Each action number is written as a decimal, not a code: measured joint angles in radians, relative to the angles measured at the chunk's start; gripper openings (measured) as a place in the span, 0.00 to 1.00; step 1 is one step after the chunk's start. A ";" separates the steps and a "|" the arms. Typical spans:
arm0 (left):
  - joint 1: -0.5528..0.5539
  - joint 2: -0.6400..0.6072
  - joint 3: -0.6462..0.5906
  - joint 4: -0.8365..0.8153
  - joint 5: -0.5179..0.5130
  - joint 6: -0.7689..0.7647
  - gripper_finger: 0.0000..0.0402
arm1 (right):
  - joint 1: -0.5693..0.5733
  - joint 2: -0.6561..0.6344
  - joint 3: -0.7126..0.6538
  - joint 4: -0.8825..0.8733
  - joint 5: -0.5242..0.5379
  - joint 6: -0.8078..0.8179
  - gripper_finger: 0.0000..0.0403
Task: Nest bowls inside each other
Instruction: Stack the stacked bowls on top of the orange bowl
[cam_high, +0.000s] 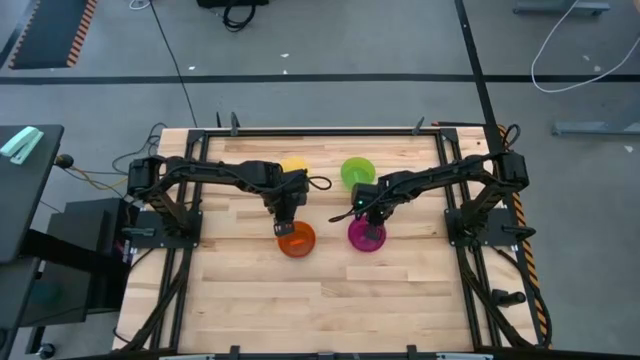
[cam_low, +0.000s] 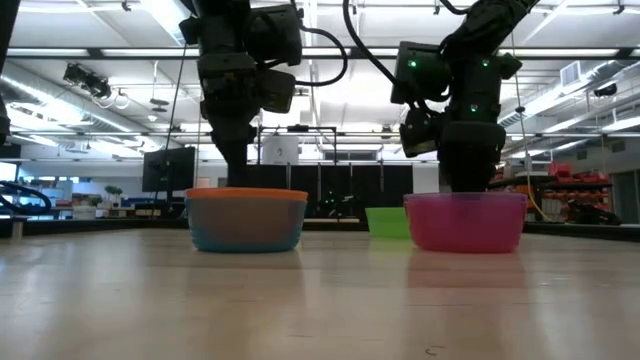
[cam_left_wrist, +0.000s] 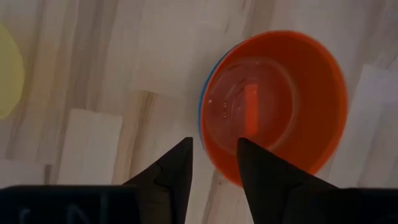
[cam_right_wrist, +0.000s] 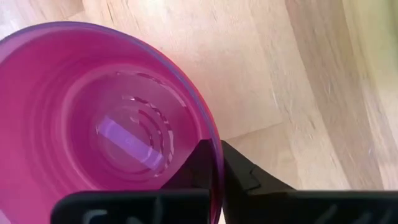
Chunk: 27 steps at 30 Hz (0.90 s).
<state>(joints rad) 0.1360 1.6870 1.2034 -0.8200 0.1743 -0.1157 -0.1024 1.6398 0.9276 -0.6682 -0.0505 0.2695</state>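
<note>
A: We start with the right gripper (cam_right_wrist: 217, 163). What do we see?

B: We see its 2 dark fingers (cam_right_wrist: 244, 174) pinched on the rim of the pink bowl (cam_right_wrist: 93, 118). 1 finger is inside the rim and 1 is outside. We also see a thin purple edge around that rim, so a purple bowl may sit under it, but we cannot tell for sure.

A: And the left gripper (cam_left_wrist: 214, 163)?

B: Its fingers (cam_left_wrist: 264, 177) are apart and hold nothing. The rim of the orange bowl (cam_left_wrist: 292, 93) lies right by the gap. From above we see this gripper (cam_high: 285, 224) over the back edge of that bowl.

A: We see blue there too!

B: Yes. The orange bowl (cam_low: 246, 195) sits inside a blue bowl (cam_low: 245, 228). Only its orange rim shows above the blue.

A: Where are they on the table (cam_high: 400, 290)?

B: The orange bowl (cam_high: 296, 239) is near the middle. The pink bowl (cam_high: 366, 236) is to its right, a bit apart. Both stand flat on the wood.

A: And the other 2?

B: The green bowl (cam_high: 357, 172) is behind the pink one. The yellow bowl (cam_high: 294, 165) is behind the orange one, partly hidden by the left arm.
</note>
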 joint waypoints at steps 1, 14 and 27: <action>0.000 0.000 0.000 -0.006 -0.010 0.000 0.33 | 0.000 0.000 0.000 -0.001 0.001 -0.001 0.04; 0.045 0.000 0.000 -0.109 -0.051 0.025 0.31 | 0.001 -0.005 0.001 -0.004 0.005 -0.030 0.02; 0.047 0.000 0.000 -0.234 -0.008 -0.095 0.27 | 0.072 -0.016 0.156 -0.042 0.013 -0.058 0.02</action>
<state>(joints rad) 0.1826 1.6871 1.2034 -1.0538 0.1667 -0.2112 -0.0309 1.6234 1.0838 -0.7100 -0.0376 0.2116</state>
